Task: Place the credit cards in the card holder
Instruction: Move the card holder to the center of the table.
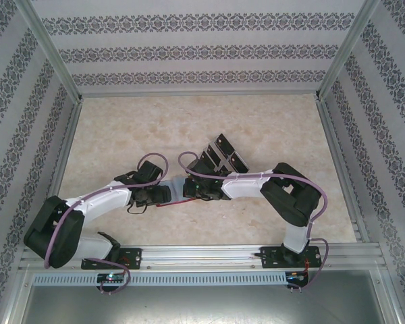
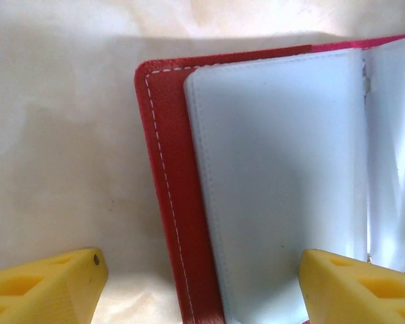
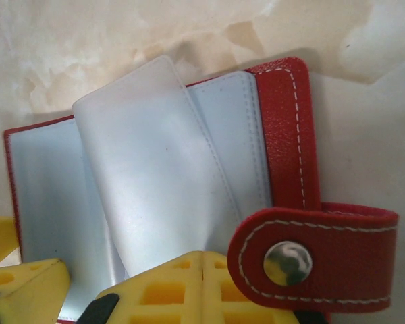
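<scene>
The card holder [image 2: 182, 202] is a red wallet lying open on the table, its grey-blue clear pockets [image 2: 283, 169] fanned out. My left gripper [image 2: 202, 290] is open, and its yellow fingers straddle the wallet's left cover and one pocket. My right gripper [image 3: 202, 283] is shut, with its tips against a raised frosted pocket leaf [image 3: 155, 169], beside the snap tab [image 3: 310, 260]. I cannot tell whether that leaf is pinched. In the top view both grippers [image 1: 160, 195] [image 1: 189, 187] meet over the wallet. Several black credit cards [image 1: 223, 145] stand just behind them.
The cards stand in a slotted tray [image 1: 216, 158] behind the right wrist. Marbled tabletop [image 1: 121, 128] stretches out to the left and at the back. Metal rails and patterned walls enclose the table on three sides.
</scene>
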Action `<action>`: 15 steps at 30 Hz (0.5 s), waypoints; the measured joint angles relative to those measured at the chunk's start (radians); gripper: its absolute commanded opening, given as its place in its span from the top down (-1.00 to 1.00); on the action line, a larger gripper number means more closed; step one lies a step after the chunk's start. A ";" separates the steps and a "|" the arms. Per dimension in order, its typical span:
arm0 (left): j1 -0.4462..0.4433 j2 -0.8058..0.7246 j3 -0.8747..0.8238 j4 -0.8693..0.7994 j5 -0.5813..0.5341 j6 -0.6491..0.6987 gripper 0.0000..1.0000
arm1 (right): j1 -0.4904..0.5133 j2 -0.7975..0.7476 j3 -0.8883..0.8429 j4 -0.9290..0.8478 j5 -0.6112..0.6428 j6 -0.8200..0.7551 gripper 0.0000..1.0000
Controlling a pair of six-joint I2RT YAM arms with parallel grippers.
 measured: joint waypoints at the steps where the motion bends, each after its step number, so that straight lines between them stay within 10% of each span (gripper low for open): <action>1: 0.002 0.002 -0.001 0.004 -0.002 -0.001 -0.55 | 0.000 -0.001 -0.003 0.003 0.000 0.000 0.92; 15: 0.064 0.074 0.057 -0.040 0.056 0.000 -0.55 | -0.002 -0.045 -0.058 0.013 0.003 0.023 0.92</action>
